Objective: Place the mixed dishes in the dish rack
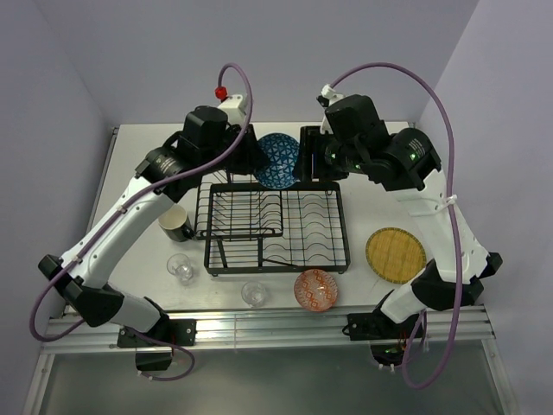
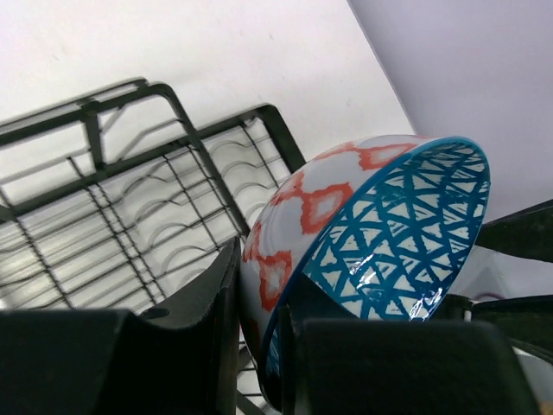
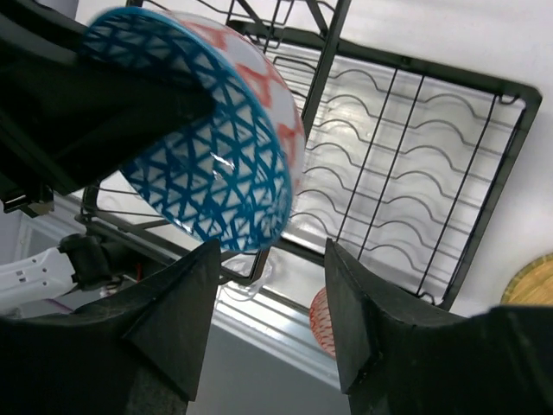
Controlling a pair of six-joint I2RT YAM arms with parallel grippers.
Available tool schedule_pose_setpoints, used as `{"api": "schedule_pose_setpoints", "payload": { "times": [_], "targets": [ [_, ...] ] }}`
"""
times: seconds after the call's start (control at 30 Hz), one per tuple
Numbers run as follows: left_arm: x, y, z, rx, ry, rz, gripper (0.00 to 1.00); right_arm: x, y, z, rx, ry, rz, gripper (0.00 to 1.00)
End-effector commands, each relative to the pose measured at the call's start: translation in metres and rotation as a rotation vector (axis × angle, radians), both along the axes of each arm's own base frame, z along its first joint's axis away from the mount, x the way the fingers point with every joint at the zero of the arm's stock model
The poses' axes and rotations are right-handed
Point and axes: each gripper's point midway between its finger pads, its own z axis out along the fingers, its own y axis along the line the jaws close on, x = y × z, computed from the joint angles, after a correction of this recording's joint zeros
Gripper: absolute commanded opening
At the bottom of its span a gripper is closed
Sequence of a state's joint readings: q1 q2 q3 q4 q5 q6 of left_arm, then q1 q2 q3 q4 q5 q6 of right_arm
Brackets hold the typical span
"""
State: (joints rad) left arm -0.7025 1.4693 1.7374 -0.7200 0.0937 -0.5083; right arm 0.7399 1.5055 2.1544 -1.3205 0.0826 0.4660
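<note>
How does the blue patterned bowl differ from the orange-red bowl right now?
The blue patterned bowl is tipped on edge, pinched by the left fingers near the dish rack's far edge; the orange-red bowl rests on the table by its near edge. The blue bowl's inside shows blue lattice; the orange-red bowl's pattern is orange-red. Both are round.

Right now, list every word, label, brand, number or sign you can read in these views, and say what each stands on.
No readable text in any view.
small blue patterned bowl: triangles and diamonds only, no lettering.
orange-red patterned bowl: pattern only.
dish rack: bare black wire, no label visible.
right arm: green lights, no legible print.
</note>
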Motion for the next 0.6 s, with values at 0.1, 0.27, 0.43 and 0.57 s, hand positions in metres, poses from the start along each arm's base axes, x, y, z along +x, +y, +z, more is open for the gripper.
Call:
{"api": "schedule_pose_setpoints", "payload": {
  "times": [0.1, 0.27, 0.43, 0.57],
  "targets": [
    [0.012, 0.031, 0.084, -0.076, -0.418, 0.092, 0.00, -0.021, -0.008, 0.023, 0.161, 0.048, -0.104, 0.70],
    [0.018, 0.044, 0.112, -0.029, -0.667, 0.124, 0.00, -0.022, -0.001, 0.072, 0.460, 0.033, -0.186, 1.00],
    [0.023, 0.043, 0.132, 0.007, -0.833, 0.150, 0.00, -0.007, 0.015, 0.111, 0.860, 0.075, -0.253, 1.00],
    [0.029, 0.041, 0.137, 0.064, -0.939, 0.155, 0.00, -0.007, 0.020, 0.138, 1.158, 0.116, -0.266, 0.99]
  ]
}}
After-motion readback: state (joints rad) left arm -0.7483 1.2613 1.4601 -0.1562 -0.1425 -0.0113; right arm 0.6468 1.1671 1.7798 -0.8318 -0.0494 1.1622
